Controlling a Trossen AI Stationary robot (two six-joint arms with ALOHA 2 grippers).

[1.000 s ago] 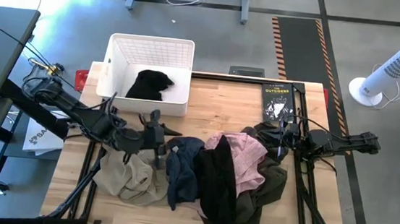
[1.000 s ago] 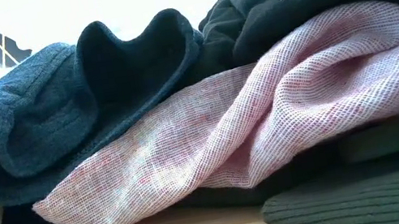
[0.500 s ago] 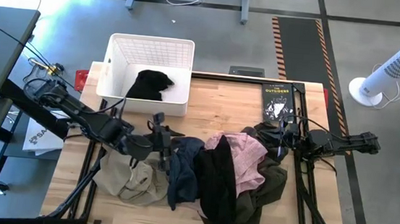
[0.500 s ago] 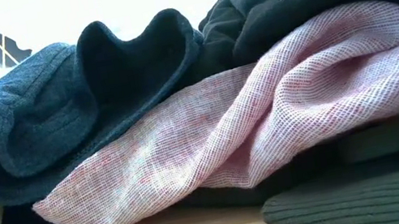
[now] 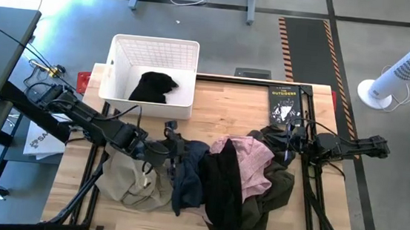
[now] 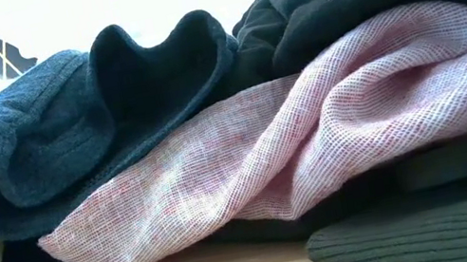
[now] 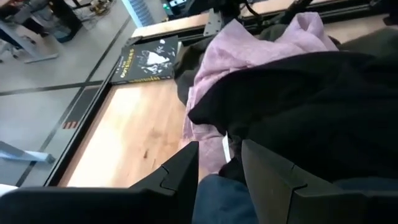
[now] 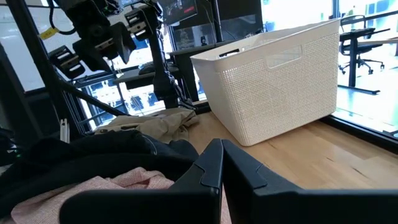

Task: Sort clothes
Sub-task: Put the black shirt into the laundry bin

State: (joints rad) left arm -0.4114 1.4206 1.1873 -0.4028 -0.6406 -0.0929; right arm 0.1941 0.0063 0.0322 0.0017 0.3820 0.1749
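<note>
The clothes lie heaped on the wooden table: a khaki-beige one [image 5: 131,181] at the left, then a navy-grey one [image 5: 187,174], a black one [image 5: 222,187], a light pink one [image 5: 251,162] and a dark olive one [image 5: 276,192]. My left gripper [image 5: 173,146] is open over the navy-grey garment's far left edge [image 7: 217,202], which shows between its fingers. My right gripper [image 5: 290,141] waits shut and empty at the heap's right side. Another black garment [image 5: 154,87] lies inside the white basket [image 5: 155,42]. My left gripper's open fingers [image 7: 180,174] stand on either side of the navy-grey garment's edge [image 7: 216,198], coming at a slant from the table's left. I cannot tell whether they touch the cloth.
The white lattice basket [image 8: 280,81] stands at the far left of the table. A black paperback book [image 5: 283,103] lies at the far right. Bare wood [image 5: 228,106] shows between them, and along the near edge in front of the heap.
My left gripper has moved toward the table's right edge, from above the khaki garment to the navy-grey garment's left edge. The clothes have stayed where they were.
</note>
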